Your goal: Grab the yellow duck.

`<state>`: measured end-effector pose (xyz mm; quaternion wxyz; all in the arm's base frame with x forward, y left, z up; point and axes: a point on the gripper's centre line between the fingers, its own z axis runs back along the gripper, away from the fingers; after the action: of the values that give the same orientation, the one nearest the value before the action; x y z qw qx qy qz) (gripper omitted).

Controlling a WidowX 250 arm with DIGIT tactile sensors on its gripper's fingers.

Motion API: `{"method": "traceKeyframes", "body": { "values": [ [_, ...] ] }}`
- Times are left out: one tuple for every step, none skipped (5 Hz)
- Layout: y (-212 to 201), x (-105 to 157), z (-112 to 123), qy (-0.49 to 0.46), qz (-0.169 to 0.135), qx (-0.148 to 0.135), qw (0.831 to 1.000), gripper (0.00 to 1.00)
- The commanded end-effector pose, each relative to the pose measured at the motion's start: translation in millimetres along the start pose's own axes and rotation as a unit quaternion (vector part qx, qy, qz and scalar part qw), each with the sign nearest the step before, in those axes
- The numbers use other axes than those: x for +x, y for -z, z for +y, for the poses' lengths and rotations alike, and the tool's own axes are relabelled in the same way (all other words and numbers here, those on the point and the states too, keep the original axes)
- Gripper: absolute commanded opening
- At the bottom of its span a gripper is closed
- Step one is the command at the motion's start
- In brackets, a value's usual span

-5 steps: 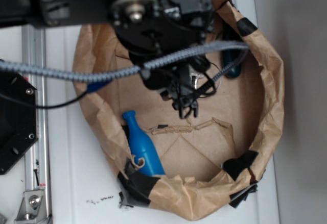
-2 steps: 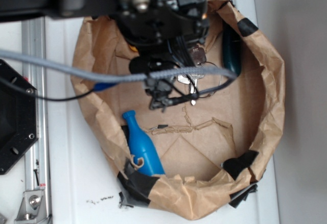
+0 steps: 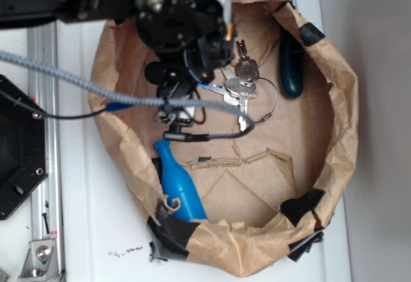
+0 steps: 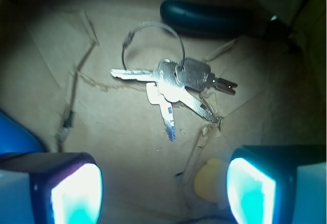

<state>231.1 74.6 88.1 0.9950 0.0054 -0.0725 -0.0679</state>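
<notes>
- Exterior view: the arm reaches in from 11 o'clock over a crumpled brown paper basin. The gripper hangs over the left half of the floor.
- Wrist view: gripper fingers stand wide apart, one lit pad at 8 o'clock, the other at 4 o'clock. Nothing sits between them except the duck and bare cardboard floor. Empty, wide open.
- The yellow duck shows only as a small pale-yellow rounded lump at about 5 o'clock in the wrist view, tucked against the inner edge of the right-hand finger and partly hidden by it. Beak and facing cannot be made out, so no long axis can be called.
- Duck not found in the exterior view; probably masked by the arm and cables.
- Key relation: the duck lies off the gripper's centreline, toward the 4 o'clock finger, but in the gap. Judgement: the wrist needs to slide toward that side to centre the lump between the pads before descending and closing.
- Bunch of keys on a wire ring lies at 12 o'clock ahead, well apart from the duck.
- Dark teal object lies further up, at 1 o'clock.
- Blue bottle lies at 7 o'clock in the basin, neck towards 11; its blue edge shows beside the left finger in the wrist view.
</notes>
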Motion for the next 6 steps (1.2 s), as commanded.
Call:
{"method": "traceKeyframes", "body": {
  "values": [
    [7.4,0.7,15.7,0.025,0.011,0.041,0.999,1.00],
    [17.5,-3.0,31.7,0.042,0.014,0.059,0.997,1.00],
    [23.8,-5.7,44.8,0.065,0.031,0.063,0.995,1.00],
    [32.4,-13.3,57.5,0.067,0.060,0.073,0.993,1.00],
    [42.2,-14.1,59.2,0.075,0.054,0.063,0.994,1.00],
    [54.2,-10.0,55.5,0.087,0.063,0.061,0.992,1.00]
  ]
}}
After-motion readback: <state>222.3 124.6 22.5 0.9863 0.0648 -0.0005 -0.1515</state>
